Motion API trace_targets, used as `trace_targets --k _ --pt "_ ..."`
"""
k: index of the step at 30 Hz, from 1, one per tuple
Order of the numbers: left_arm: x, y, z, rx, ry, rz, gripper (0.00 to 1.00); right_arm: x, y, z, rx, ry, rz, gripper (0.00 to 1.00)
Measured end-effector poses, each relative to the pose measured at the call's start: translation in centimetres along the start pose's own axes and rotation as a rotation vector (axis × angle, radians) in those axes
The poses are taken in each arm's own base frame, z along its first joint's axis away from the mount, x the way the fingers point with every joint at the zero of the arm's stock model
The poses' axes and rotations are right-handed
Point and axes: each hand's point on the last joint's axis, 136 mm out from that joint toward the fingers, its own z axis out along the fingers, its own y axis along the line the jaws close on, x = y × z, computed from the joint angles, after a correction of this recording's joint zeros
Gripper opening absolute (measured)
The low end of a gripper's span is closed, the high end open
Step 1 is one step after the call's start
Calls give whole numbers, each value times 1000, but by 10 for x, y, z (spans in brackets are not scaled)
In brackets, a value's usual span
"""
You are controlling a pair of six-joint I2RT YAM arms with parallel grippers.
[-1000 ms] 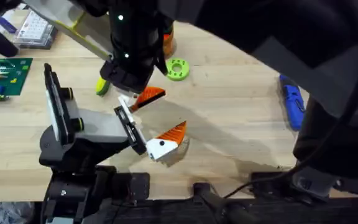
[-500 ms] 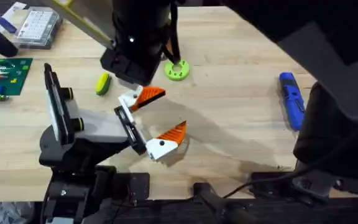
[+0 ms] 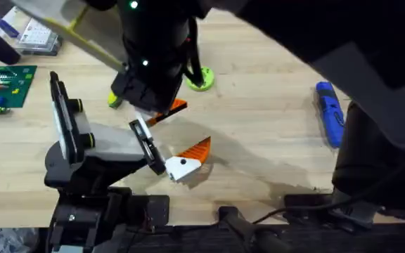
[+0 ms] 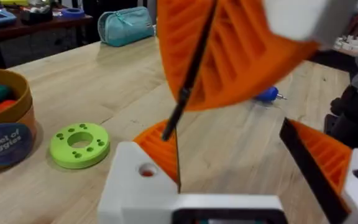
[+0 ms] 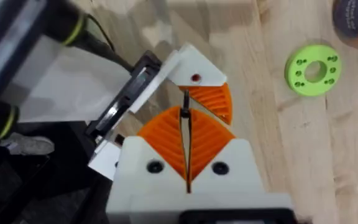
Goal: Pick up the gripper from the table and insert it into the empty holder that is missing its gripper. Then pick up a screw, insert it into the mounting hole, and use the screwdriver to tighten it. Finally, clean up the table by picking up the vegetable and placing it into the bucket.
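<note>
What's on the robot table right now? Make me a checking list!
Surface: wooden table, looks clean.
Job's things: orange gripper sits in the holder, mounting hole open; thin black screw above that hole; blue screwdriver lying unused; yellow-green vegetable on the table; bucket holds other veggies.
Clutter: lime-green ring, green circuit board, clear parts box.
Grippers: right gripper shut on the screw; left gripper open.
Cables: black cable at the near edge.
Surroundings: teal bag on the far edge of the table.
</note>
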Motion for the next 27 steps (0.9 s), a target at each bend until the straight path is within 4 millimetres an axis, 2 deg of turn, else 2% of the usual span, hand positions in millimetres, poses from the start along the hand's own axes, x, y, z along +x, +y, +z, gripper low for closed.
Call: trace_targets --k 6,22,25,27 --pt "0 0 0 0 0 0 991 -1 9 0 -6 0 -18 9" --pt "0 0 0 0 0 0 991 -2 7 1 -1 -3 -13 9" --pt "0 0 0 0 0 0 991 -2 7 5 -1 6 -12 9" --pt "0 0 0 0 0 0 991 -3 6 17 -4 32 -11 9"
